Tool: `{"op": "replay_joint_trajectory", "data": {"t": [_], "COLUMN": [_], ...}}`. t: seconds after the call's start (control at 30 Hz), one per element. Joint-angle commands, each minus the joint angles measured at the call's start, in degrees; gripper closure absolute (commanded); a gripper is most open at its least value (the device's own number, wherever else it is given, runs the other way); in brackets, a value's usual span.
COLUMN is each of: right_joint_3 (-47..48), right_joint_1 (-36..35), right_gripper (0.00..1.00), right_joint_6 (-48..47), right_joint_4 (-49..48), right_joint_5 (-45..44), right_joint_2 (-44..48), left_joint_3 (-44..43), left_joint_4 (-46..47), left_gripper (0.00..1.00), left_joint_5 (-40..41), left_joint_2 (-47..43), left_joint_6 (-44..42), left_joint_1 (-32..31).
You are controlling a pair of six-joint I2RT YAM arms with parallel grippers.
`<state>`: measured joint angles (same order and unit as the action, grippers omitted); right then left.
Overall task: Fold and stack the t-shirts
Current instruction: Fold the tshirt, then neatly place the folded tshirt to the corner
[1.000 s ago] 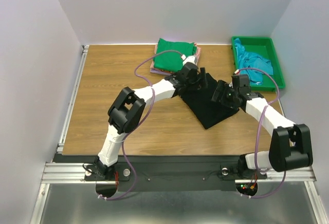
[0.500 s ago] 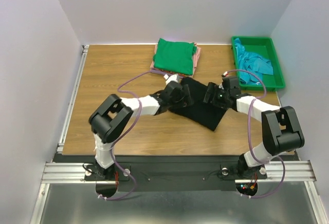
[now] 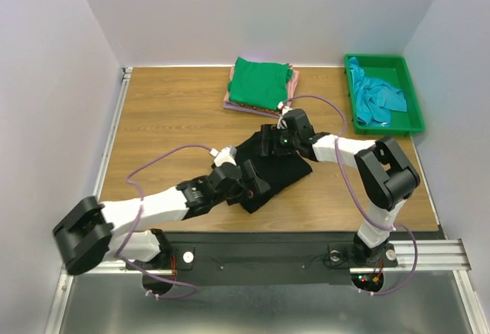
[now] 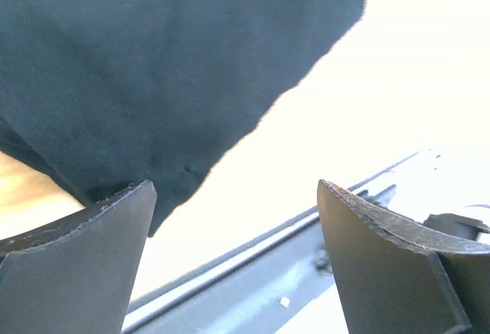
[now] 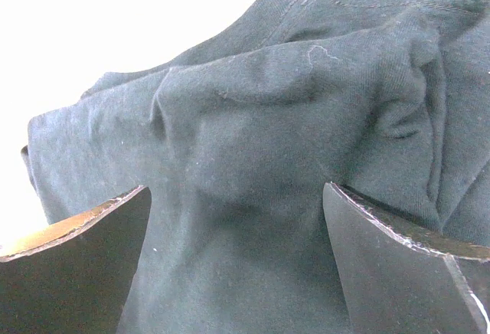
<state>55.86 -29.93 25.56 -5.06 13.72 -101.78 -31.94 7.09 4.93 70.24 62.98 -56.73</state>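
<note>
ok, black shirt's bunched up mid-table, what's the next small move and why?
Probably shut the right gripper: its fingers stand apart with a bunched fold of the black t-shirt showing between them. The left gripper is open too, at the shirt's edge.

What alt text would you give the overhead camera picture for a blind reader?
A crumpled black cloth t-shirt lies on a wooden table, with the robot's left pincer and right pincer at its edges. Behind lie a folded green t-shirt and a green plastic tray holding a teal t-shirt.
</note>
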Motion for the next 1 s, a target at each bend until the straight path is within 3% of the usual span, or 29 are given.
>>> {"op": "replay_joint_trajectory", "data": {"t": [0.0, 0.1, 0.17, 0.3, 0.37, 0.5, 0.63, 0.8, 0.97], "right_joint_3": [4.3, 5.9, 5.5, 4.6, 4.4, 4.3, 5.5, 7.5, 8.3], "right_joint_1": [-1.6, -1.7, -1.7, -1.7, -1.7, -1.5, -0.7, -0.2, -0.2], "right_gripper": [0.0, 0.0, 0.0, 0.0, 0.0, 0.0, 0.01, 0.03, 0.06], "right_joint_6": [-4.4, -5.6, -6.3, -8.8, -9.3, -11.0, -12.3, -13.3, -15.1], "right_joint_4": [4.9, 8.2, 8.7, 11.6, 12.7, 15.6, 16.3, 16.7, 17.2], "right_joint_5": [1.9, -2.7, -2.8, -2.9, -5.4, -13.3, -13.4, -15.4, -18.5], "right_joint_2": [-3.5, 1.0, 4.0, 11.6, 12.8, 12.2, 7.8, 2.7, -1.6], "left_joint_3": [-2.3, -4.5, -3.7, 0.8, 4.6, 7.2, 4.8, 2.9, 1.8], "left_joint_4": [-9.7, -23.5, -25.8, -23.9, -18.0, -9.5, -7.4, -4.9, -5.6], "left_gripper": [0.02, 0.02, 0.02, 0.02, 0.02, 0.02, 0.05, 0.19, 0.24], "left_joint_5": [9.9, 18.6, 19.3, 15.3, 10.3, 2.6, -1.1, -1.6, 0.9], "left_joint_2": [-10.6, -17.7, -20.0, -23.6, -23.6, -18.7, -9.1, -1.7, 5.1], "left_joint_6": [1.4, 5.4, 6.3, 5.8, 3.3, -0.8, -3.0, -3.0, -1.4], "left_joint_1": [-0.1, 1.5, 2.9, 8.2, 12.5, 18.0, 19.7, 20.0, 20.0]}}
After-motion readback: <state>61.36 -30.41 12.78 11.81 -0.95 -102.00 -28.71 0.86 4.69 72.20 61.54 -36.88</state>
